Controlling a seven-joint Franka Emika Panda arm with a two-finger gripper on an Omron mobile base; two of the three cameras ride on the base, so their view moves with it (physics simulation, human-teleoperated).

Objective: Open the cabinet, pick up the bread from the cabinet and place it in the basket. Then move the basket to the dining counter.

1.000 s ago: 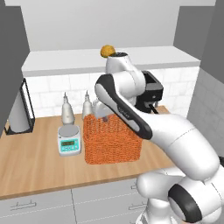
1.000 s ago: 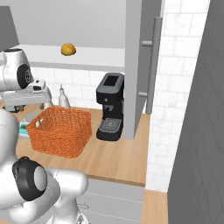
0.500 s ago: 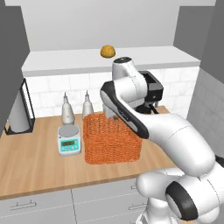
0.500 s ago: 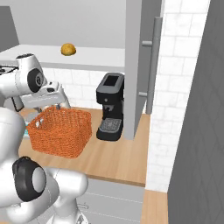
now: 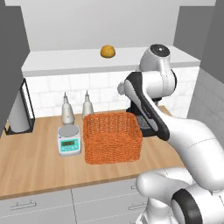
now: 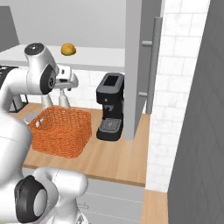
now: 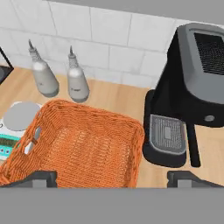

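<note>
The cabinet (image 5: 131, 59) stands open, its right door (image 6: 139, 65) swung out toward me. On its white shelf lies the bread (image 5: 107, 51) (image 6: 68, 49), a small golden-tan roll. Below it on the wood counter sits the orange wicker basket (image 5: 112, 136) (image 6: 60, 130) (image 7: 81, 148), with nothing in it. My gripper (image 7: 113, 178) (image 6: 70, 79) hangs open over the basket's right part, well under the shelf and holding nothing. The dining counter is out of view.
A black coffee machine (image 6: 110, 107) (image 7: 192, 87) stands just right of the basket. Left of it are a digital scale (image 5: 70, 142), two grey bottles (image 5: 66, 111) and a paper towel holder (image 5: 19, 113). White tiles back the counter.
The arm has swung to the right and risen, carrying the hand from the basket's left side toward its right. Jaws stay open. Bread and basket have not moved.
</note>
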